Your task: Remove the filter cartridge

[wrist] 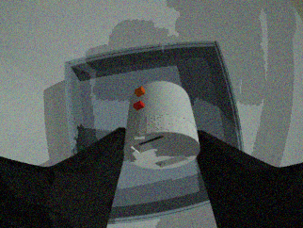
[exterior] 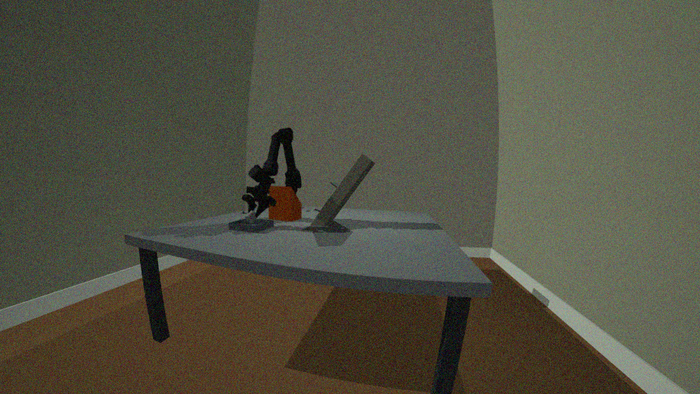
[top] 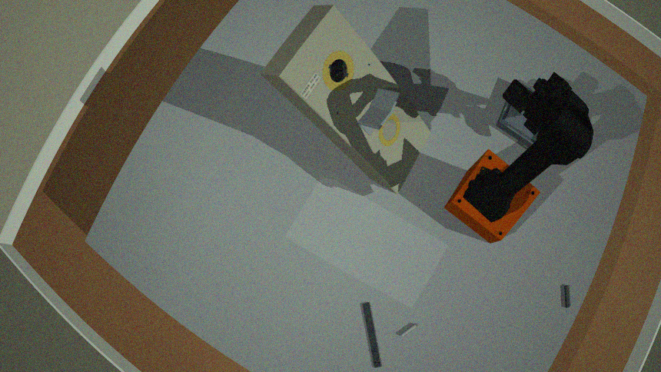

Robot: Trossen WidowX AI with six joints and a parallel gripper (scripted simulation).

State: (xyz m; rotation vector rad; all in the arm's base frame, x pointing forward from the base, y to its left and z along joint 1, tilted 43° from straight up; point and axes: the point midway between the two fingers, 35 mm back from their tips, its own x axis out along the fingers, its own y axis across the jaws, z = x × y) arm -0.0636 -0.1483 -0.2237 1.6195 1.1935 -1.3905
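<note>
My gripper (wrist: 161, 136) (exterior: 251, 214) is shut on the filter cartridge (wrist: 162, 110), a pale grey cylinder with an orange and a red mark on its side and a dark slot on its near face. The cartridge is over the tray (wrist: 229, 94) (exterior: 251, 226) (top: 513, 131), a dark, shallow, open box. Whether the cartridge touches the tray floor cannot be told. The service panel (top: 319, 39) (exterior: 348, 183) is a tilted beige slab. Its round dark opening (top: 337, 71) inside a yellow ring is empty. In the top view the arm hides the gripper's fingertips.
The orange base block (top: 480, 217) (exterior: 285, 204) carries the arm beside the panel. A second yellow ring (top: 380, 134) is on the panel's lower part. A long dark bar (top: 370, 333), a small grey piece (top: 406, 329) and a short dark bar (top: 564, 296) lie at the top view's bottom.
</note>
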